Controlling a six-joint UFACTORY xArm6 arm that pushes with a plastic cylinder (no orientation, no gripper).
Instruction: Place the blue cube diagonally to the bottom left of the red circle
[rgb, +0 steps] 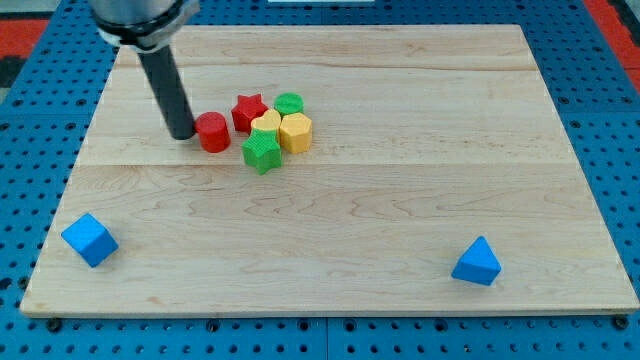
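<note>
The blue cube (89, 240) sits near the board's bottom-left corner. The red circle (212, 132), a short red cylinder, stands in the upper middle-left of the board. My tip (183, 133) rests on the board just left of the red circle, touching or nearly touching it. The blue cube lies far down and to the left of both the tip and the red circle.
A cluster sits right of the red circle: a red star (248, 111), a green cylinder (289, 104), a yellow block (266, 124), a yellow hexagon (296, 132) and a green star (262, 152). A blue triangle block (477, 262) lies at bottom right. The wooden board (400, 200) has blue pegboard around it.
</note>
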